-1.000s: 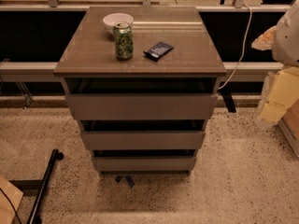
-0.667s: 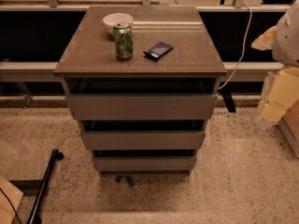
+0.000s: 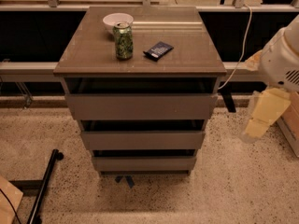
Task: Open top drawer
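1. Off the desk's front-left corner, down on the speckled floor, a black pole (image 3: 44, 185) lies at a slant. A tan board (image 3: 7, 204) sits beside its lower end.
2. The desk (image 3: 88, 55) has a brown, glossy top.
3. A white bowl (image 3: 117, 21) stands upright near the back edge, left of centre.
4. A green can (image 3: 123, 41) stands upright just in front of the bowl, close to it. Whether the two touch cannot be told.
5. A dark flat packet (image 3: 158, 50) lies right of the can, near the middle of the top, turned at an angle to the front edge and clear of the can.
6. The top drawer (image 3: 140, 107) sits directly below the front edge and runs nearly from the front-left corner to the front-right corner. It has a plain grey front panel. A dark gap shows between the front edge and the top of the panel. How far the drawer is drawn out cannot be told.
7. Two lower drawers, middle (image 3: 142, 140) and bottom (image 3: 144, 163), sit stacked beneath it, each with a dark gap above.
8. A white cable (image 3: 243, 41) drops from behind the back-right corner down past the right edge.
9. The white arm (image 3: 282, 55) stands off the right edge.
10. The gripper (image 3: 264, 113) is the pale yellow part hanging below the arm. It sits beyond the front-right corner higher than the desk top, well apart from the top drawer. It touches nothing that shows, and it is open.
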Robot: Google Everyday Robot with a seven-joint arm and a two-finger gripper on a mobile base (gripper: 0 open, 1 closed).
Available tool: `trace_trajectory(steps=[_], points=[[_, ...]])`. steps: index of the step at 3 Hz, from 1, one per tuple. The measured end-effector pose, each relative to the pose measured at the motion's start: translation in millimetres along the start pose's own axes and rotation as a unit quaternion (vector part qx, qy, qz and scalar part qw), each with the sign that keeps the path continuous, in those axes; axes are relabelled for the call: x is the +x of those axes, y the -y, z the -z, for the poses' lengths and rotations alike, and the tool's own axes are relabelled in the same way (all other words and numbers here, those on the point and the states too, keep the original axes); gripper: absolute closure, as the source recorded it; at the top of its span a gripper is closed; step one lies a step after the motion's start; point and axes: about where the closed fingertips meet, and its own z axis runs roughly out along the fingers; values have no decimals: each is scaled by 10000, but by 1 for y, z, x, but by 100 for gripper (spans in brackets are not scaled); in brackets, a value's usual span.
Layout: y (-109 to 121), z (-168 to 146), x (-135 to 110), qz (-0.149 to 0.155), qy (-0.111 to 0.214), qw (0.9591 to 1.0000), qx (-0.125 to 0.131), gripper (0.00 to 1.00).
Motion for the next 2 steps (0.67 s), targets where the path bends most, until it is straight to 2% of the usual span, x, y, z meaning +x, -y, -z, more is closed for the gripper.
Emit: trace_trajectory(steps=[1,2], points=[[-3,-35,-10,27,379,9992,-95,0],[0,-35,-12,26,416,9991,-36,0]])
